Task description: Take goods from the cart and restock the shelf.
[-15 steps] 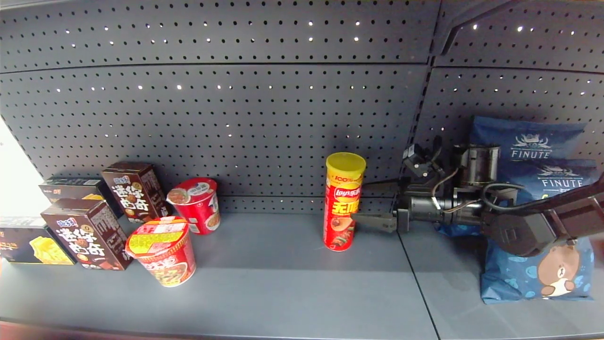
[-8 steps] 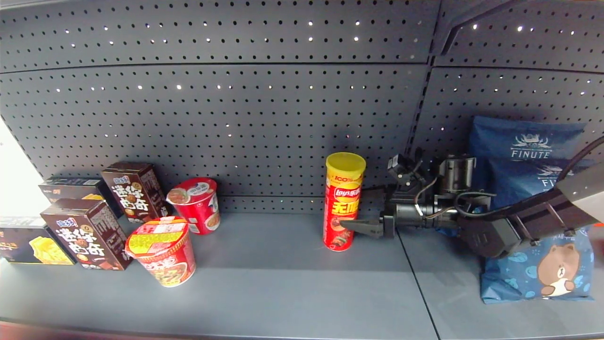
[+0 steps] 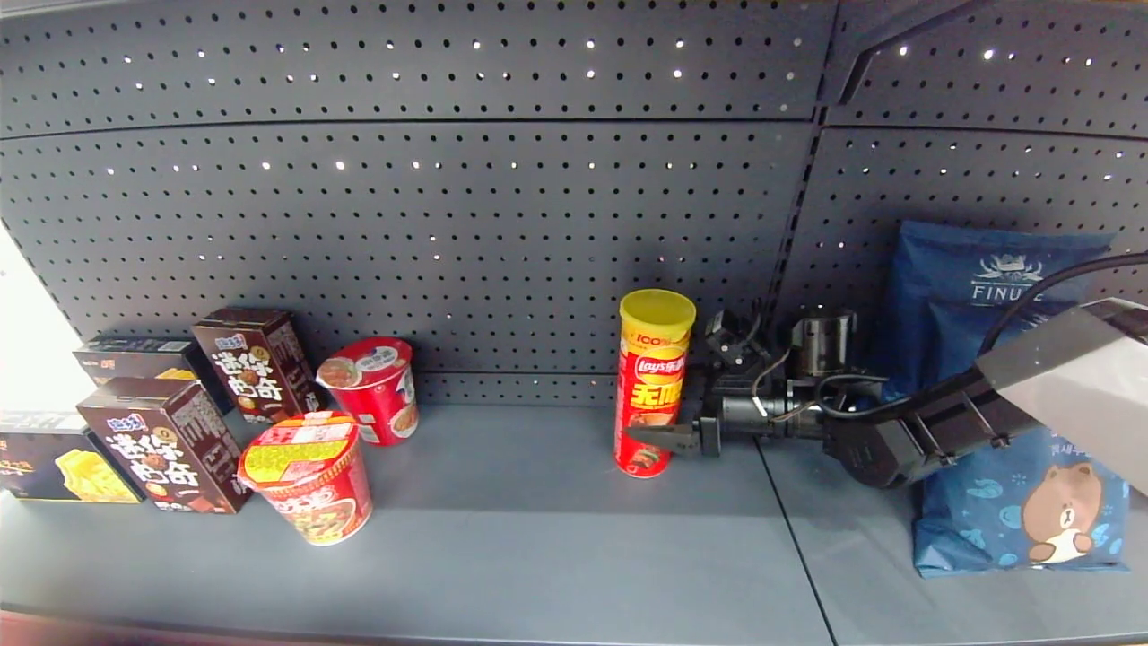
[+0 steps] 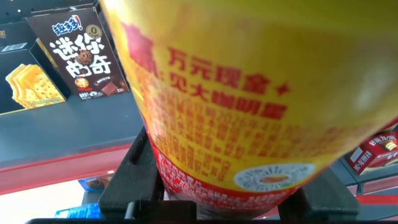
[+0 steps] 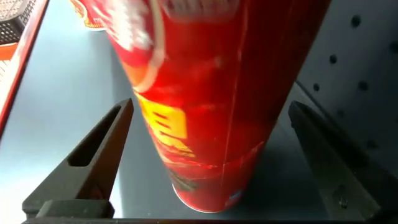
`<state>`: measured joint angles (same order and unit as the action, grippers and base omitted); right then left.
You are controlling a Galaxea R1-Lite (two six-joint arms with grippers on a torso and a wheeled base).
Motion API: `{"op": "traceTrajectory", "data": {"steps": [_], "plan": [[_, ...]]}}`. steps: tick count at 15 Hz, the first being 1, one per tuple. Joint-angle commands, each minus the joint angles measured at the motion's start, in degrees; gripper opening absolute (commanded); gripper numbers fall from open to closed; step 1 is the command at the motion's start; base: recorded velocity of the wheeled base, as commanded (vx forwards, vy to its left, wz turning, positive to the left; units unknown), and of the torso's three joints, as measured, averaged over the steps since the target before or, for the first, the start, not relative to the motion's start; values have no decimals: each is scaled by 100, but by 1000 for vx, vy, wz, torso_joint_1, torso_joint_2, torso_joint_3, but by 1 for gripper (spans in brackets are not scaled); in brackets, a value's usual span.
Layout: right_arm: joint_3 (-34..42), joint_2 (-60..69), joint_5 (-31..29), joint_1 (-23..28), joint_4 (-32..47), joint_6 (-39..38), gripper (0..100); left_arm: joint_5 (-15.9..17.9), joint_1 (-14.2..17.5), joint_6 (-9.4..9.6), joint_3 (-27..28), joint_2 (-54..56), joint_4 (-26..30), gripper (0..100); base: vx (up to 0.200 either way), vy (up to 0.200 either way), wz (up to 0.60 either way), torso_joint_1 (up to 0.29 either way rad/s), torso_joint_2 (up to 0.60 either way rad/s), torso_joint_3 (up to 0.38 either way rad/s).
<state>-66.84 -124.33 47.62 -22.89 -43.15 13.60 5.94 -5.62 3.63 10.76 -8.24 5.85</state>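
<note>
Red chips can [image 3: 653, 386] stands upright far back on the shelf [image 3: 502, 538]. The right gripper [image 5: 211, 174] straddles its lower body, jaws apart — low, likely so it won't tip. The left gripper [image 4: 217, 199] seems clamped on a yellow can [image 4: 249, 93] — probably next stock.

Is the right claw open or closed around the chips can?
Open. The right claw has one finger on each side of the chips can, with a clear gap at both sides.

The back wall is a dark grey pegboard panel [image 3: 448, 251], and small light points shine through some holes. Below it lies a grey shelf [image 3: 520, 547]; a bright white patch [image 3: 18, 350] stands at its left end.
</note>
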Motion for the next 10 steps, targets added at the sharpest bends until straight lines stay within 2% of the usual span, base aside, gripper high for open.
{"op": "traceTrajectory", "data": {"steps": [1,4,5,10], "plan": [[-57,-135,2,-5,0,2,100,4,-1,-3,-48,-11,-5,0,0,0,0,0,0,0],[-127,-276,187,-13,-123,2,100,-5,8,6,-92,-2,-5,0,0,0,0,0,0,0],[-136,-285,151,-22,-132,-7,0,-5,8,6,-92,-2,-5,0,0,0,0,0,0,0],[136,172,-420,-339,-114,-95,0,-5,17,6,-118,42,-5,0,0,0,0,0,0,0]]}}
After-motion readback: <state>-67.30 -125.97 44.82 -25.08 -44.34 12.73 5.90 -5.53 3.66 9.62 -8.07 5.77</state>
